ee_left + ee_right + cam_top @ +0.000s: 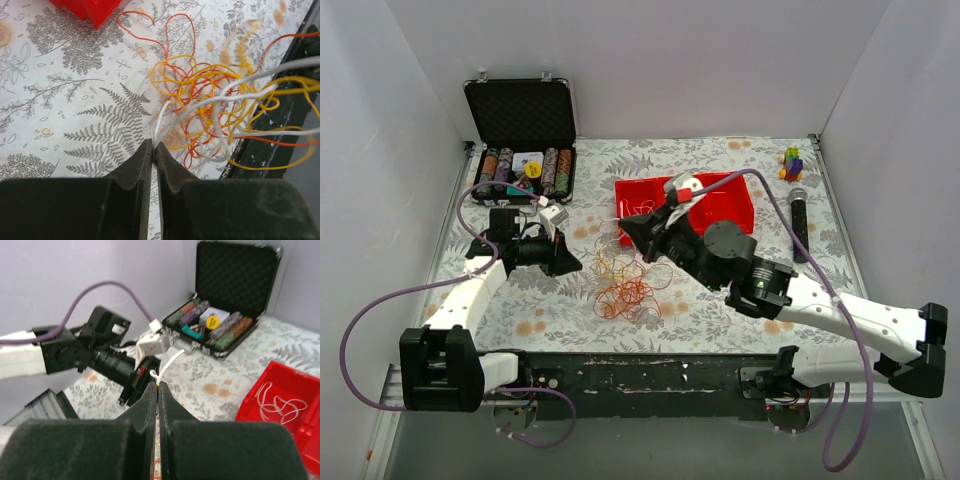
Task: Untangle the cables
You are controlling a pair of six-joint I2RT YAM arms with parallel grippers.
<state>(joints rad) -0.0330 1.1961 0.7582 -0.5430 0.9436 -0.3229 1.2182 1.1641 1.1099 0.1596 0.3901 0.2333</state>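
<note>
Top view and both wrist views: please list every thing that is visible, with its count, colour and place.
cables: several in one tangle, red, orange-yellow, white; table centre
loose cable: one, white; inside bin
bin: one, red; behind the tangle
case: one, black, open; far left corner
chips: several rows, mixed colours; inside case
microphone: one, black; right of bin
blocks: small stack, multicoloured; far right corner
table: one, floral cloth
left gripper: black, shut on a white strand of the cables
right gripper: black, shut on a white strand too
</note>
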